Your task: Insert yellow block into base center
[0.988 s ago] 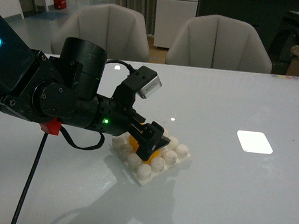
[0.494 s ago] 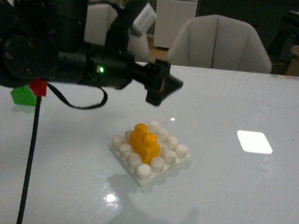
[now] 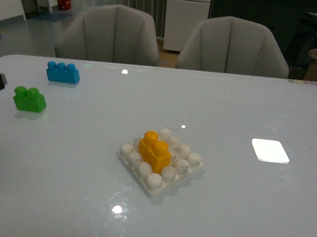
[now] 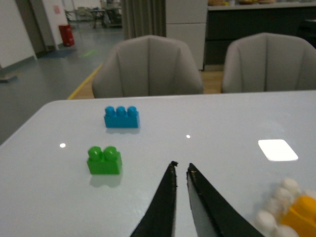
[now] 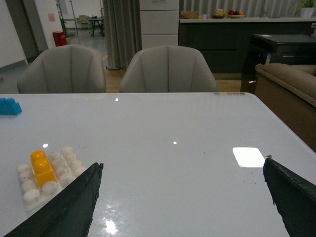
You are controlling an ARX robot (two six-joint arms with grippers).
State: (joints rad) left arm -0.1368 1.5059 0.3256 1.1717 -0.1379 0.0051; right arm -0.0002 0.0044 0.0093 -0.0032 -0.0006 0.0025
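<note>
White desk [image 3: 239, 214] is carrying the yellow block [image 3: 154, 150] sitting mid-base [image 3: 190, 168], looking seated; left fingers [image 4: 181, 174] nearly closed and empty, right fingers [image 5: 180, 197] spread wide, so avoid bumping it.

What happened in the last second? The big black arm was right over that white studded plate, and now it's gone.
The left gripper let go of the yellow block, lifted, and pulled back to the robot's left, almost out of the front view. That uncovered the green brick and blue brick. The block stayed seated in the middle of the base, which did not move. The right gripper hangs open, apart from everything.
</note>
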